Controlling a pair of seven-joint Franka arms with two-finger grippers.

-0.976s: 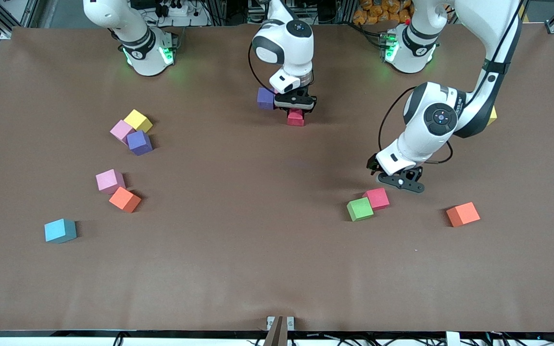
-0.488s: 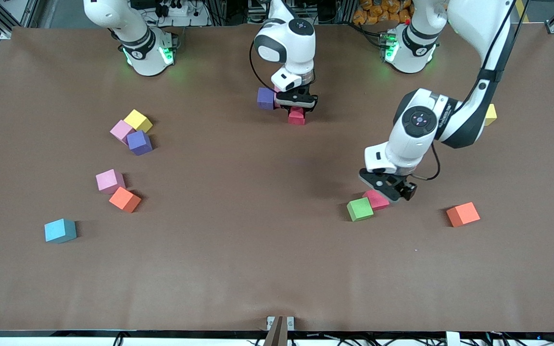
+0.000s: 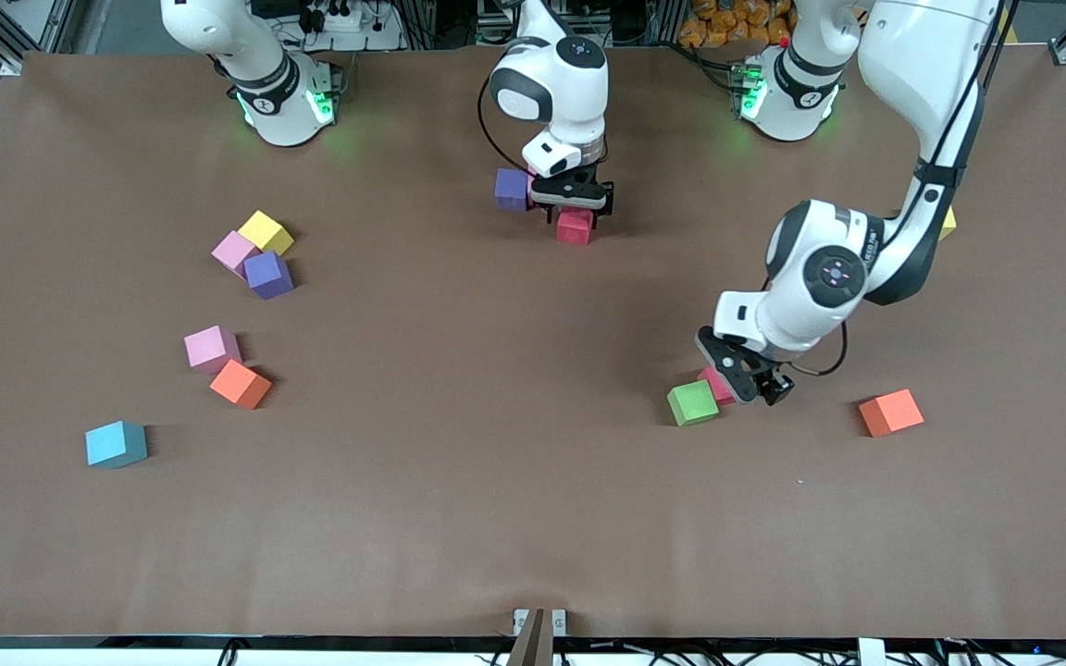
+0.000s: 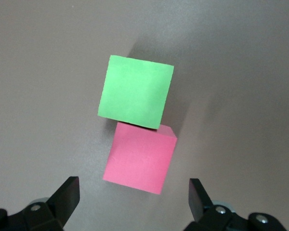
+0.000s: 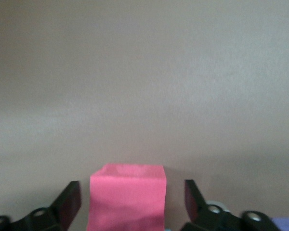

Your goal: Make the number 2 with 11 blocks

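Note:
My right gripper (image 3: 577,209) is open low over a red block (image 3: 575,228) at mid table near the robots' bases. In the right wrist view the red block (image 5: 127,195) sits between the fingers with a gap on each side. A purple block (image 3: 512,189) lies beside it. My left gripper (image 3: 744,385) is open low over a second red block (image 3: 713,382) that touches a green block (image 3: 692,403). In the left wrist view this red block (image 4: 140,158) and the green block (image 4: 136,91) lie just ahead of the open fingers. No digit 2 shape is in view.
Toward the right arm's end lie a yellow cube (image 3: 266,231), a pink block (image 3: 234,251), a purple block (image 3: 268,275), a pink block (image 3: 211,349), an orange block (image 3: 240,384) and a light blue block (image 3: 115,444). Another orange block (image 3: 890,413) lies toward the left arm's end.
My left gripper has swung down and turned over the red block beside the green one. My right gripper has shifted slightly, and more of its red block shows.

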